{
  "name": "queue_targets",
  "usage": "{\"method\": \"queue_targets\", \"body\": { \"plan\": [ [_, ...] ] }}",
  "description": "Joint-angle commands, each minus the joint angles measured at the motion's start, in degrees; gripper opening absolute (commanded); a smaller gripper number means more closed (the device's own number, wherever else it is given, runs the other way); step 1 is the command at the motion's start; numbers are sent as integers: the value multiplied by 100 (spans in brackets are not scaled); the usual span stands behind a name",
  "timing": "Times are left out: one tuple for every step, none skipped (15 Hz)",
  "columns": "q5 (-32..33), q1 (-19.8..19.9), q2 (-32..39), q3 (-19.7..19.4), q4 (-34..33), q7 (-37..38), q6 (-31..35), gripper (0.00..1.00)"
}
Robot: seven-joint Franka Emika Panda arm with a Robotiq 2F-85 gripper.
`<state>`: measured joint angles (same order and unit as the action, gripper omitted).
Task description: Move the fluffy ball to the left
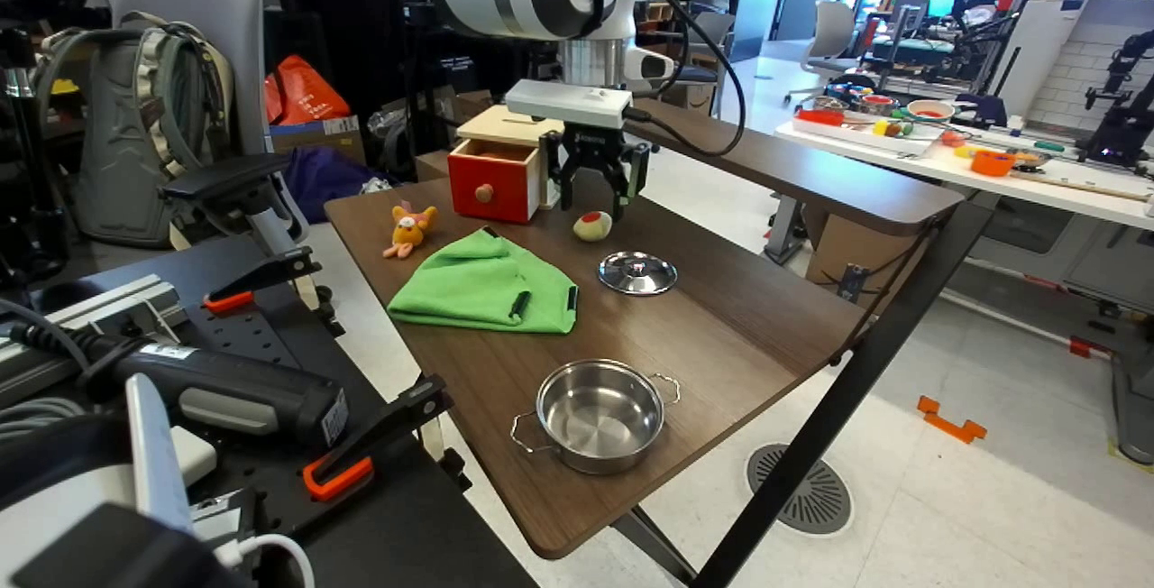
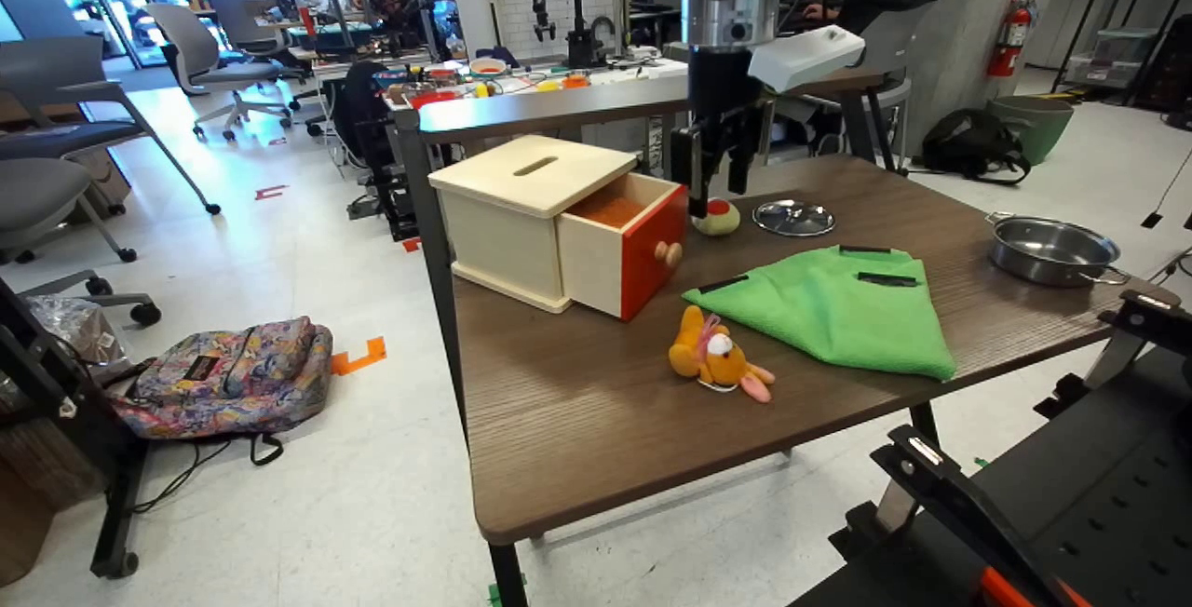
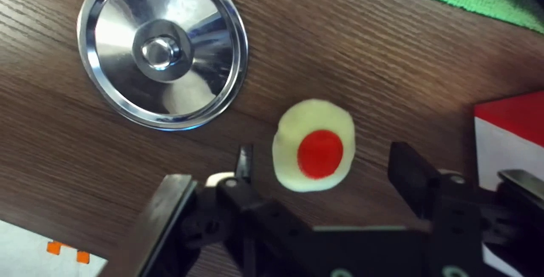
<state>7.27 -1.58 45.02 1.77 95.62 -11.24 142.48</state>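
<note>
Black two-fingered gripper [image 3: 322, 159], fingers apart, over pale yellow-green, red-spotted round ball [image 3: 313, 146] on brown wood-grain table [image 1: 721, 335]. In wrist view I see shiny round steel lid [image 3: 162, 50] at ball's ten o'clock.

The ball [image 3: 313, 145] is pale yellowish, matte and slightly uneven in outline, with a round red patch on one side. In the wrist view it lies a little right of and below the centre, the patch fully visible. In an exterior view the ball [image 1: 592, 228] lies just above mid-frame. In both exterior views the patch sits near the ball's top.
</note>
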Motion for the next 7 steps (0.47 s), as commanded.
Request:
{"method": "queue_targets", "body": {
  "plan": [
    [-151, 225, -934, 206, 1119, -159, 450, 100],
    [-203, 291, -1123, 251, 1341, -202, 522, 100],
    [-197, 318, -1251, 199, 1476, -162, 399, 100],
    [-55, 116, -705, 98, 804, -17, 254, 100],
    [-77, 156, -893, 96, 1015, -22, 254, 100],
    [-84, 192, -1027, 92, 1162, -29, 255, 100],
    [-88, 214, -1104, 90, 1253, -35, 255, 100]
  ]
}}
